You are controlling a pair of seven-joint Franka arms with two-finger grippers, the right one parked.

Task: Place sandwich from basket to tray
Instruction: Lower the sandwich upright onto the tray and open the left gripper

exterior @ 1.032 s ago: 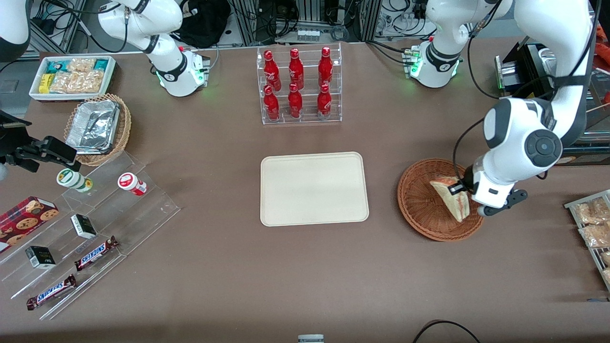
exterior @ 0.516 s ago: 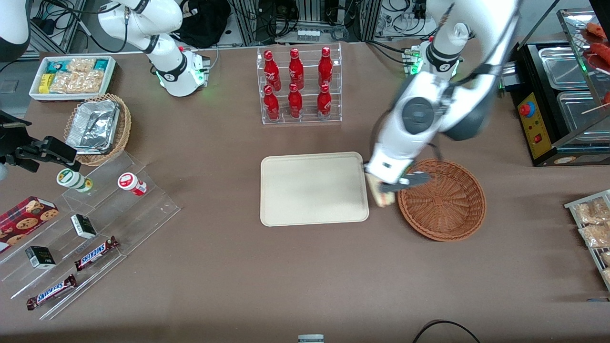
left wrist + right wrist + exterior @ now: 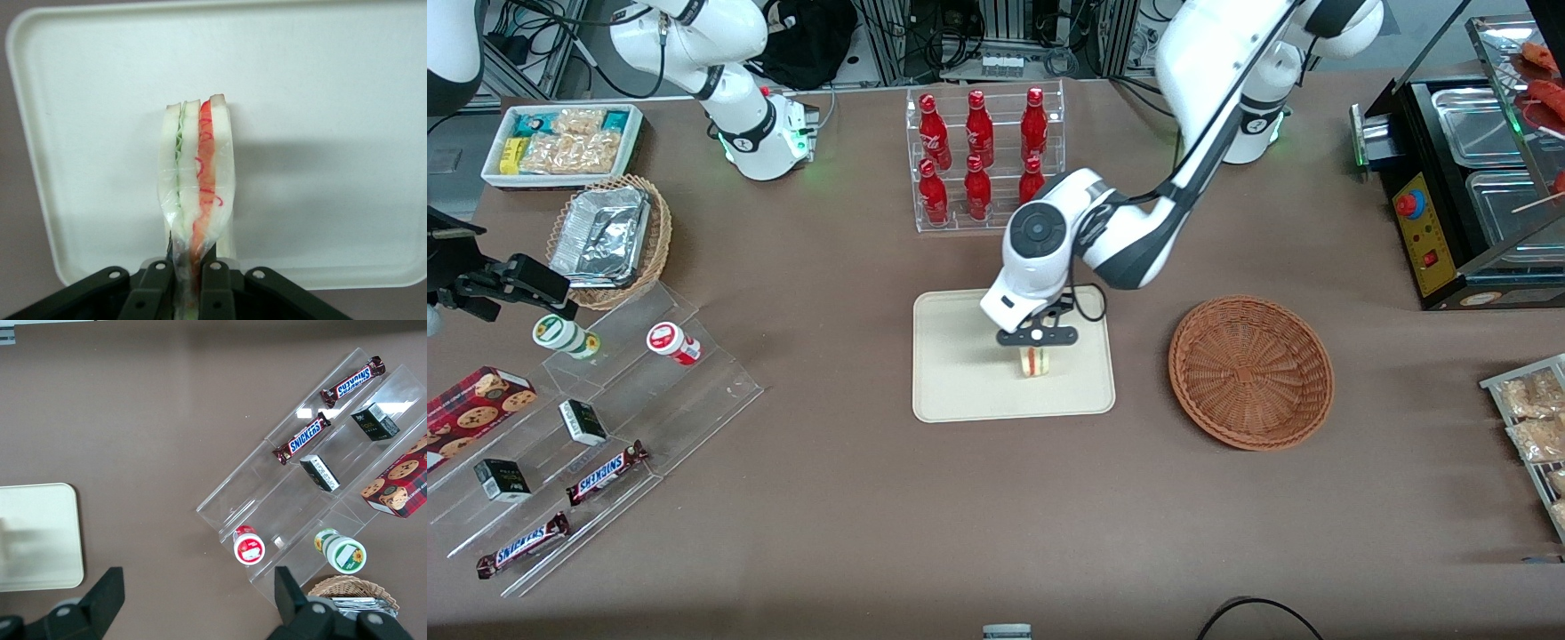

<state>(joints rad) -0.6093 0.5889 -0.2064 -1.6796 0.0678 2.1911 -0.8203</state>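
Gripper (image 3: 1036,339) clamped on sandwich (image 3: 1033,361), centre frame over tray (image 3: 960,391). Sandwich hangs below the fingers (image 3: 215,283), long axis pointing down at the tray; contact unclear. Basket (image 3: 1251,371) empty, centre-right. Next: lower, release.

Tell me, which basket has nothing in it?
The reddish-brown basket beside the tray is empty. The lighter basket holds foil trays. The end effector holds the sandwich over the tray.

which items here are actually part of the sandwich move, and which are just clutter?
In the job: sandwich, pinched in the gripper over the tray; basket, holding nothing now.

Clutter: red bottles, foil trays, Snickers bars, cookie box, snack bin.
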